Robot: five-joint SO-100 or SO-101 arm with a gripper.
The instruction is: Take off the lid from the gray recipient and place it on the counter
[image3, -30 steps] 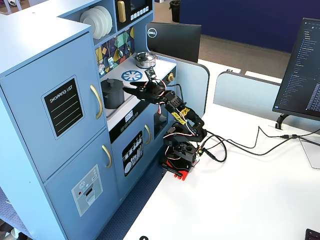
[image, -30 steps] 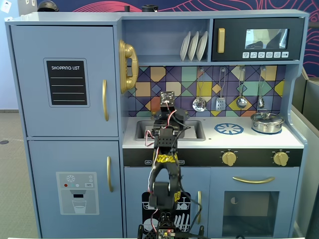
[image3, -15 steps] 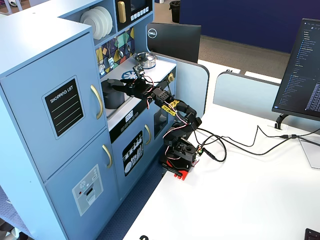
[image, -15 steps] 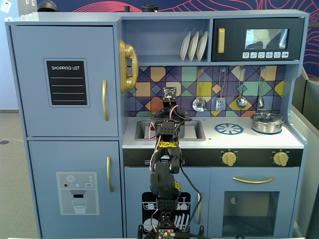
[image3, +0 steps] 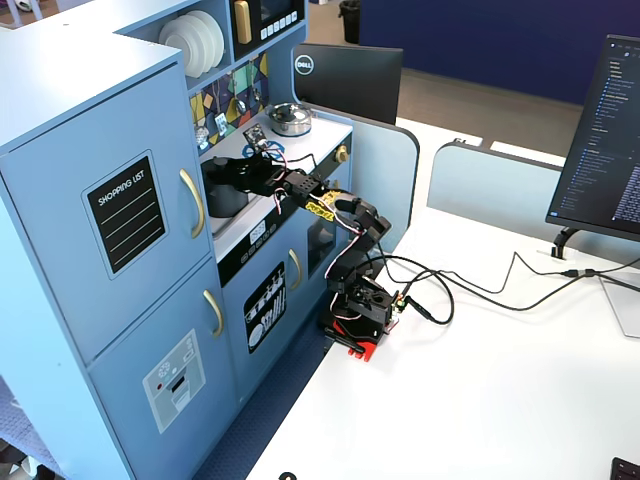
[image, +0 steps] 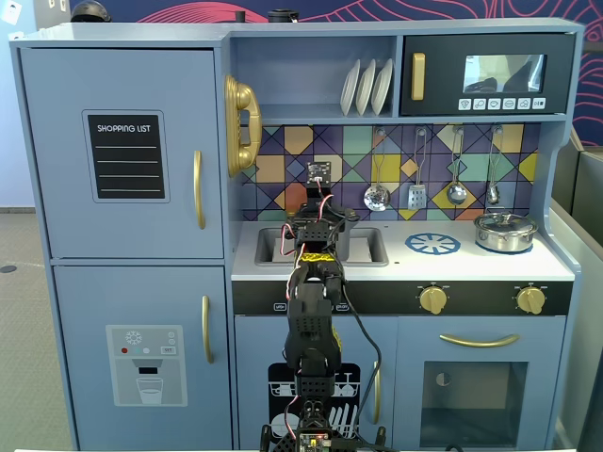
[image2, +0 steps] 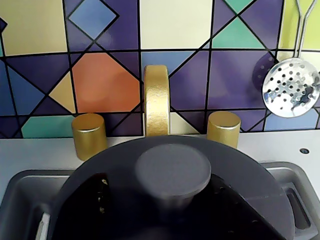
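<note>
In the wrist view the lid (image2: 172, 172) is filling the lower frame, sitting over the sink (image2: 20, 187) just in front of the gold tap (image2: 157, 107). The tool's dark fingers (image2: 85, 207) are reaching in on either side of the knob, but I cannot tell whether they are gripping it. In a fixed view the tool (image: 320, 231) is hanging over the sink recess of the white table (image: 405, 266), with the silver pan (image: 505, 231) standing well apart at the right.

Matt, smooth dark gray lid (image2: 172, 172) before a brushed, metallic-gold faucet (image2: 157, 102) and matching satin knobs (image2: 89, 135); glossy mirror-bright perforated metal skimmer (image2: 291, 87); polished silver pan (image: 505, 231) on the smooth, matt white counter (image: 471, 266); glossy printed multicolour backsplash (image2: 100, 82).
</note>
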